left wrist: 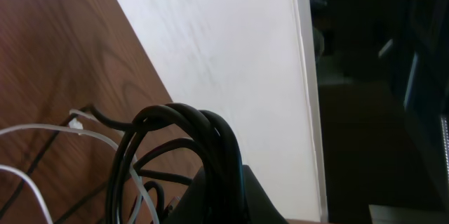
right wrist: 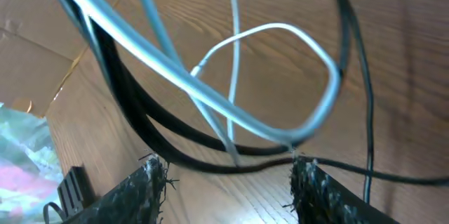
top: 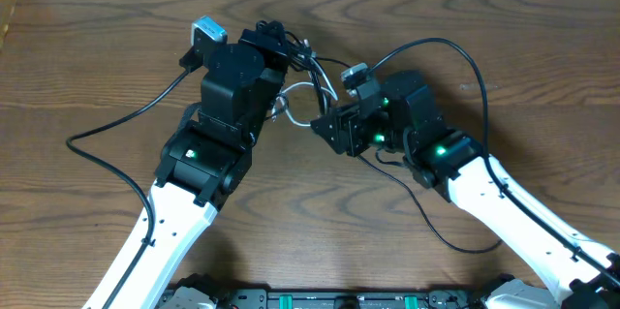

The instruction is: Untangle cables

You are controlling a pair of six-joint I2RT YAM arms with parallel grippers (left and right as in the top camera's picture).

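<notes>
— Start with the view from above. Where are the cords?
— Mid-worktop (top: pixel 97 241), bunched between the two arms. The white cable (top: pixel 289 106) loops just in front of the right gripper (top: pixel 329 127). The black cable (top: pixel 126 120) trails out of the knot past the right arm, and another black stretch arcs round the right arm.
— And the left gripper (top: pixel 286 49)?
— It sits over the far side of the tangle. From up there I can't see how its jaws stand.
— The left wrist view, then?
— A bundle of black strands (left wrist: pixel 179 126) arches close to the lens over dark housing. The jaws are closed, but I can't tell whether they pinch a strand. The white cable (left wrist: pixel 42 129) lies on the wood at lower left, its small plug (left wrist: pixel 76 121) just beside a black end. A white panel (left wrist: pixel 224 55) stands beyond the worktop's edge.
— And the right wrist view?
— The jaws stand apart, with both fingertips (right wrist: pixel 153 180) low in frame. The white cable (right wrist: pixel 309 48) makes a loop above them, its lowest bend just over one tip. The black cable (right wrist: pixel 140 115) sweeps across the gap between the tips. Neither cord is clamped.
</notes>
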